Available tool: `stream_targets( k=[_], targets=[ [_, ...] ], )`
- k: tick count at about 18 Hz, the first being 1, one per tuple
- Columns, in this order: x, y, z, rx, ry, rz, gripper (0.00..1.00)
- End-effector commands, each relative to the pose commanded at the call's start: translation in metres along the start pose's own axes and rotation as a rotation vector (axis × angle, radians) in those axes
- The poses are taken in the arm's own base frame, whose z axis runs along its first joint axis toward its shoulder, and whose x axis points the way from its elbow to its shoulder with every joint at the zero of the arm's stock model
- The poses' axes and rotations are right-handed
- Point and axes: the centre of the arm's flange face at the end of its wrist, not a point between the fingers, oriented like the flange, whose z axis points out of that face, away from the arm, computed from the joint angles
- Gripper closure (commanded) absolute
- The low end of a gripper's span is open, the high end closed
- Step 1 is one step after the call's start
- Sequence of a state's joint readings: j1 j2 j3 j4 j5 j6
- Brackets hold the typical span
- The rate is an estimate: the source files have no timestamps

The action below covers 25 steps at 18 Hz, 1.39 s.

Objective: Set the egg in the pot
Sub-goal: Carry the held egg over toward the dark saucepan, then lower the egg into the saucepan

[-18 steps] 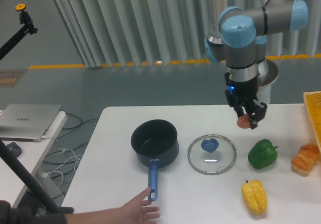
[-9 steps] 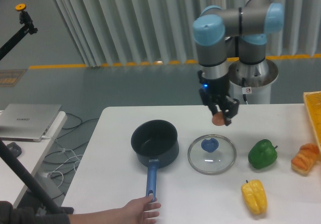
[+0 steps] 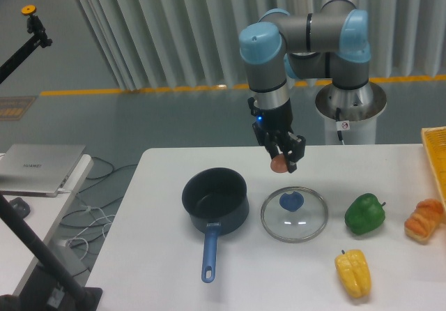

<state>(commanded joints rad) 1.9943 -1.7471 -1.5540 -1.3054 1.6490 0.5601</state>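
Observation:
My gripper (image 3: pixel 281 159) is shut on the small brownish-orange egg (image 3: pixel 279 164) and holds it in the air above the table. It hangs above and behind the glass lid's back-left edge, a little to the right of the pot's rim. The pot (image 3: pixel 215 197) is a dark navy saucepan with a black, empty inside. It stands on the white table at left of centre. Its long blue handle (image 3: pixel 208 255) points toward the front edge.
A glass lid with a blue knob (image 3: pixel 294 213) lies right of the pot. A green pepper (image 3: pixel 364 213), a yellow pepper (image 3: pixel 353 272) and an orange-tan bread-like item (image 3: pixel 422 220) lie at the right. A yellow crate edge (image 3: pixel 437 154) is at far right. A laptop (image 3: pixel 40 168) sits on a side table at left.
My gripper has carried the egg leftward, from over the table's right part to near the pot. The person's hand at the pot handle has withdrawn out of view.

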Motion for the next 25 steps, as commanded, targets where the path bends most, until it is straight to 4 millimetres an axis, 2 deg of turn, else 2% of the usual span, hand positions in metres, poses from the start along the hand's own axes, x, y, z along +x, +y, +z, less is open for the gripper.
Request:
stream_targets(
  k=[6,10,12,16,18,23,25],
  targets=[
    [0.036,-0.034,0.012,0.013,-0.042,-0.054,0.58],
    [0.068,-0.06,0.026,0.002,-0.09,-0.086,0.58],
    [0.076,-0.064,0.026,0.008,-0.092,-0.113,0.58],
    [0.102,-0.073,0.02,0.044,-0.095,-0.141,0.58],
    [0.112,-0.078,0.021,0.063,-0.102,-0.176,0.58],
    [0.136,-0.081,0.03,0.044,-0.116,-0.14,0.58],
    [0.14,-0.081,0.034,0.037,-0.119,-0.134,0.58]
  ],
)
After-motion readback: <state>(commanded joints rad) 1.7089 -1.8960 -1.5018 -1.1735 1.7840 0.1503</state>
